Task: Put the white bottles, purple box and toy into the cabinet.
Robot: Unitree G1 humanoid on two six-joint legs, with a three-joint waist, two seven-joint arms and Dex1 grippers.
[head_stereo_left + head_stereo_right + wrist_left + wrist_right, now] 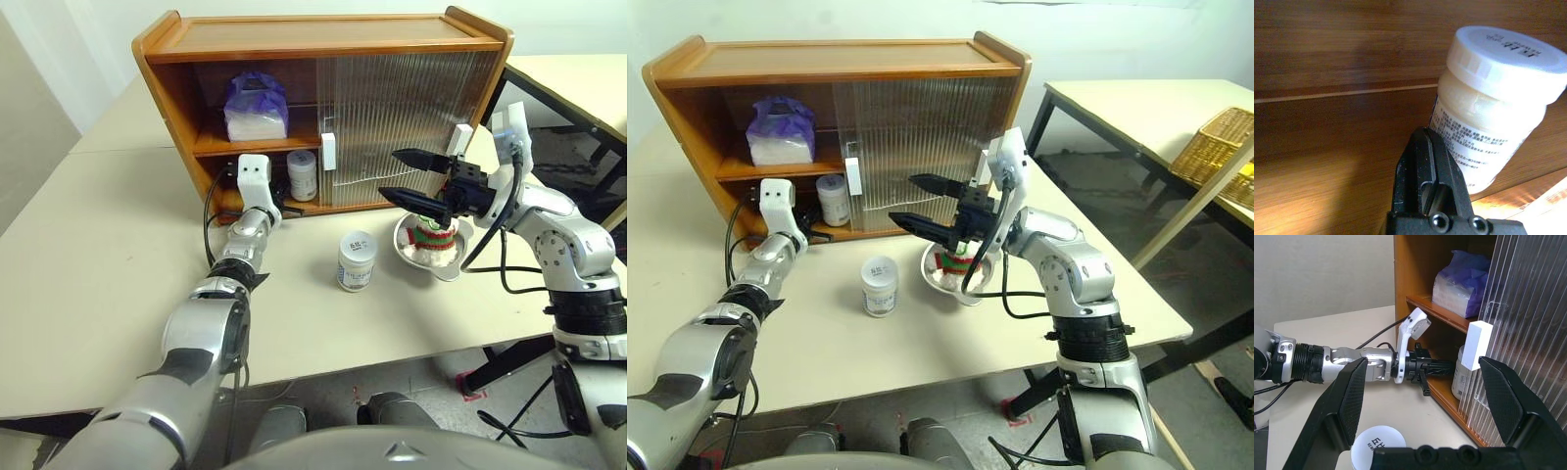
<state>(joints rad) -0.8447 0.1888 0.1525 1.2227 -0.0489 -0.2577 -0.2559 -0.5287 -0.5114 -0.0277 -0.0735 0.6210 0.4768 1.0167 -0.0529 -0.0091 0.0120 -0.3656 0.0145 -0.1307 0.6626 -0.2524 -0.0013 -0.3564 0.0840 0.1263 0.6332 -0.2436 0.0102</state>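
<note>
Reaching into the cabinet, your left gripper is pinched closed beside a white bottle, while your right gripper is hovering wide open, empty, above the toy.

two white bottles, one purple box, one toy (in a bowl)

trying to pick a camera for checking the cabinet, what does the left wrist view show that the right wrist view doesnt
Left wrist view alone: the lower-shelf white bottle's cap top and label close up, with the shut left gripper beside it.

Right wrist view alone: the purple box on the upper shelf, the ribbed sliding door's white handle, the second white bottle on the table, and the open right gripper.

Both: the shelved bottle and the wooden cabinet.
</note>
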